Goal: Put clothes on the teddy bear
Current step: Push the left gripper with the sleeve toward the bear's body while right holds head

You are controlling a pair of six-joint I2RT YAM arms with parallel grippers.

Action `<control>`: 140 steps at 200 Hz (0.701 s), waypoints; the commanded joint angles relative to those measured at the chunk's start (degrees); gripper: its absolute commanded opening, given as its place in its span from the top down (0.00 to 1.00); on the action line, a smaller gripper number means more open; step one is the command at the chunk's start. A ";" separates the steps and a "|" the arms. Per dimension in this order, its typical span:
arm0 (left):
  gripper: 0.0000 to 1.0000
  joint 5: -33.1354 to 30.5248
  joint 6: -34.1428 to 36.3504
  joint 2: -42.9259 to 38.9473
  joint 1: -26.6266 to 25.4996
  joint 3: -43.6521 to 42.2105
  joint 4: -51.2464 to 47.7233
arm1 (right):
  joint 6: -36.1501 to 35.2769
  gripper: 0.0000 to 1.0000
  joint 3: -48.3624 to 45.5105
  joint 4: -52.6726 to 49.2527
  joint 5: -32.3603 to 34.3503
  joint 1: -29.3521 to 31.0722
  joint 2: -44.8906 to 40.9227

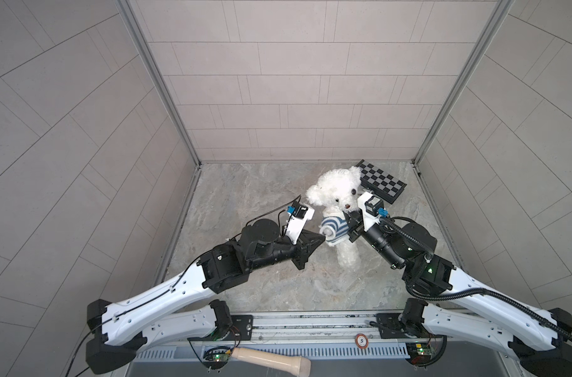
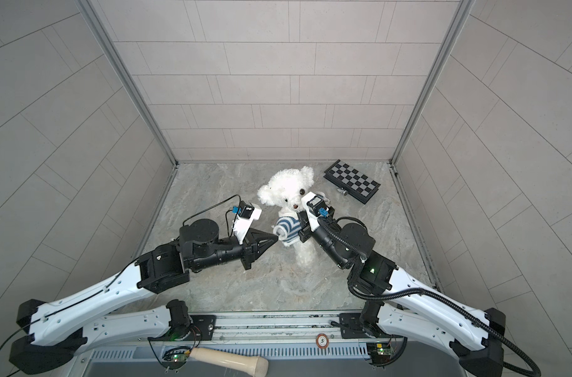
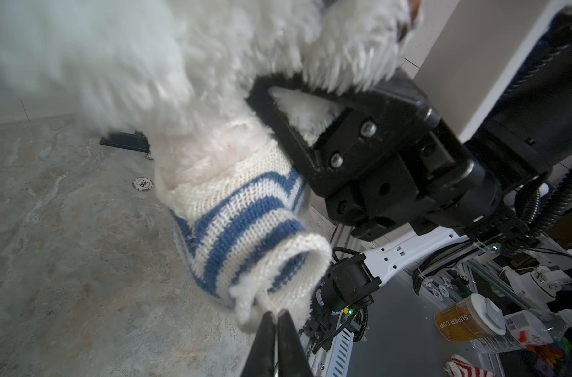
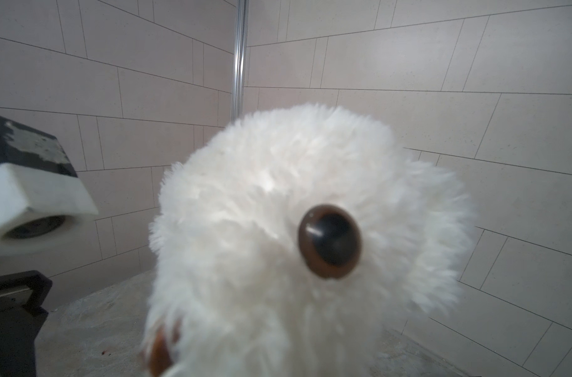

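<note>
Your fluffy cream-white plush teddy bear stands upright toward the back of the grey marbled tabletop, right of centre, one leg hanging down toward the front. It wears a knitted blue-and-white striped shirt over its torso, and one sleeve sticks out sideways toward your left arm. Your left gripper meets the end of that sleeve: in the left wrist view its tips stand almost together, nipping the hem of the cuff. Your right gripper is clamped on the teddy bear just under the chin, at the shirt's collar, with fur showing through the frame of one finger. A folded black-and-grey checkered board lies behind and to the right, apart from the bear. A red-and-white poker chip rests on the tabletop nearby. A pale wooden handle lies on the front ledge.
</note>
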 commanded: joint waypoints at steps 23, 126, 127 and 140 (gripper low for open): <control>0.87 -1.34 0.81 -1.88 -0.81 0.49 1.46 | -2.17 1.00 1.76 -0.26 3.39 0.41 -0.61; 0.82 -6.40 0.94 7.05 -0.85 6.61 -2.67 | -2.20 1.00 1.70 0.08 4.05 1.20 -0.39; 0.82 -6.59 0.90 7.22 -0.85 6.65 -2.75 | -2.21 1.00 1.75 0.08 4.03 1.20 -0.41; 0.81 -7.87 1.00 8.29 -0.85 7.33 -3.27 | -2.08 1.00 1.76 -0.02 4.01 1.20 -0.42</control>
